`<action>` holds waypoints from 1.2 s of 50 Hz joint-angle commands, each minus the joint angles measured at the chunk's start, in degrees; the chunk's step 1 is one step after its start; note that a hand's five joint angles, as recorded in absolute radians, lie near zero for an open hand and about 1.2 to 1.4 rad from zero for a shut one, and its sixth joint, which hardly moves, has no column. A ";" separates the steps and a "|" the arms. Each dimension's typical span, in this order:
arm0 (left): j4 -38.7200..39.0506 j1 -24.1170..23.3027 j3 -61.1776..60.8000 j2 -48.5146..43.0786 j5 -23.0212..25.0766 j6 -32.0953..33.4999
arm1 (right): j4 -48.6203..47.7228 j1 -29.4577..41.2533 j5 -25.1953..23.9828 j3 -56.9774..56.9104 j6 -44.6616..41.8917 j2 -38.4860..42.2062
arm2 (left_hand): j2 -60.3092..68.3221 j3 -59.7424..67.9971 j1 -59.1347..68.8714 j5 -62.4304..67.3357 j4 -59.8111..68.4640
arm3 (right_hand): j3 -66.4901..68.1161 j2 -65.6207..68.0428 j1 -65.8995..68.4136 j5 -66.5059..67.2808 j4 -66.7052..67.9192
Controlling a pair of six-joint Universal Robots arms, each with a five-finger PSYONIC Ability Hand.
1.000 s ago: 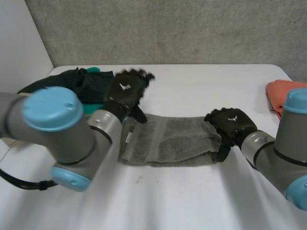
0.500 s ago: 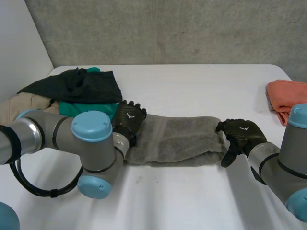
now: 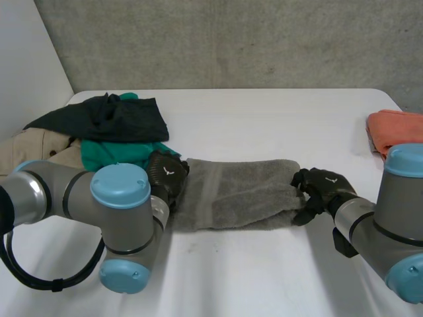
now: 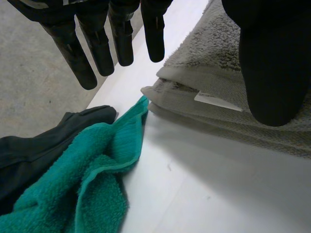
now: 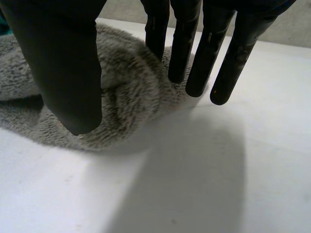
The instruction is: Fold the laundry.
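Observation:
A grey towel (image 3: 238,191), folded into a long strip, lies across the middle of the white table (image 3: 277,115). My left hand (image 3: 165,175) is at the strip's left end. In the left wrist view its thumb (image 4: 267,63) hangs over the layered towel end (image 4: 204,92), which bears a white label, and its straight fingers (image 4: 121,39) stand over bare table; it is open. My right hand (image 3: 320,188) is at the right end. There its thumb (image 5: 68,63) and straight fingers (image 5: 194,48) straddle the rounded towel end (image 5: 131,97) without closing on it.
A pile at the far left holds a dark garment (image 3: 106,115), a green towel (image 3: 115,153) and a beige cloth (image 3: 33,148); the green towel (image 4: 87,170) lies close to the grey towel's left end. An orange cloth (image 3: 390,129) sits at the right edge.
My left hand came down and leftwards from above the grey towel's back left corner to its left end. My right hand slid outwards, then back in to the right end, and its fingers drew closer together.

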 commanded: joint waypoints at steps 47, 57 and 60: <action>0.48 -0.95 -0.63 17.37 -0.03 -10.58 | -3.89 16.14 1.11 -9.46 -30.73 -3.33 | -7.95 -7.80 -8.06 -7.99 -8.02 | -25.40 -25.37 -20.21 -23.94 -25.39; -0.04 -4.55 7.81 12.63 4.35 -18.58 | 10.05 5.34 -5.57 -14.09 -15.77 -10.37 | -6.61 -6.45 -6.72 -6.64 -6.67 | -25.40 -25.37 -20.21 -23.94 -25.39; -0.48 -5.78 11.15 9.65 7.35 -22.18 | 14.29 3.48 -5.84 -17.18 -14.63 -9.06 | -6.10 -5.94 -6.21 -6.14 -6.16 | -25.40 -25.37 -20.21 -23.94 -25.39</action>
